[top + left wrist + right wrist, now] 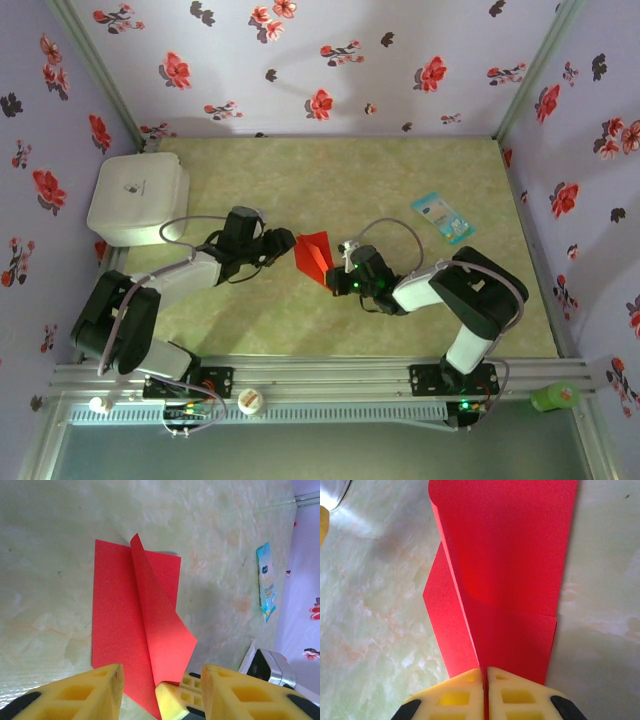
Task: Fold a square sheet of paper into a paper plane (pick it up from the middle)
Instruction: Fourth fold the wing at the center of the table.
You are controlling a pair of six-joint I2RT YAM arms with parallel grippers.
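The red square sheet of paper point(313, 255) lies partly folded on the table's middle. One half is flat point(117, 625) and a pointed flap point(167, 640) stands up along a crease. My right gripper point(341, 270) is shut on the sheet's near edge, its yellow pads point(465, 695) pressed together with the red paper point(505, 555) between them. My left gripper point(284, 247) is open at the sheet's opposite side. Its two yellow fingers point(95, 695) straddle the raised flap and the right gripper's fingertip point(172, 702) without touching the paper.
A light-blue-and-white packet point(442, 217) lies to the right of the paper, also in the left wrist view point(266, 580). A white box point(138, 198) sits at the far left. A white cap point(250, 402) and a green object point(555, 397) rest on the front rail.
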